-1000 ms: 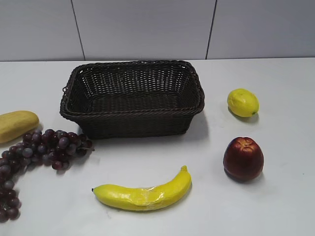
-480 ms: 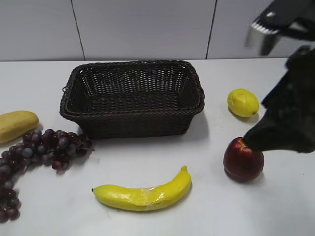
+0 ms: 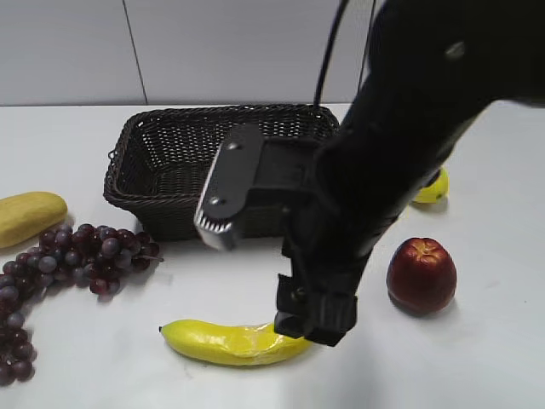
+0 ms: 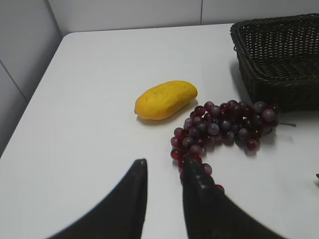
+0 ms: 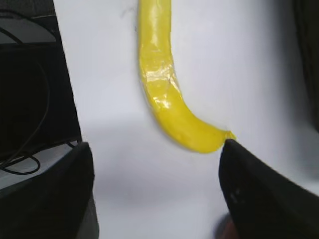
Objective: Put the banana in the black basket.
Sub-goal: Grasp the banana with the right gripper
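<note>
The banana (image 3: 223,341) lies flat on the tabletop (image 3: 477,358) near the front edge, its stem end hidden in the exterior view by the right arm. In the right wrist view its stem tip sits just beside one finger of the right tool (image 5: 154,194), while the body curves away between and beyond the two fingers, which stand wide apart with nothing held. The shiny crinkled patch shows at mid-length.

The step in hand looks like the approach to grasp. To do it well, the tool should probably shift along the fruit toward the thicker middle, so the fingers straddle the body across its width, not the tapering stem, then descend until the pads flank it before closing. A grip near the tip risks the banana pivoting or slipping out on the lift.

The black basket (image 3: 136,183) stands behind, toward the rear of the tabletop, with nothing visible inside. An apple (image 3: 421,274) sits toward the right edge, grapes (image 3: 77,256) toward the left edge. The left tool (image 4: 162,191) hovers near the grapes, fingers narrowly parted, holding nothing.
</note>
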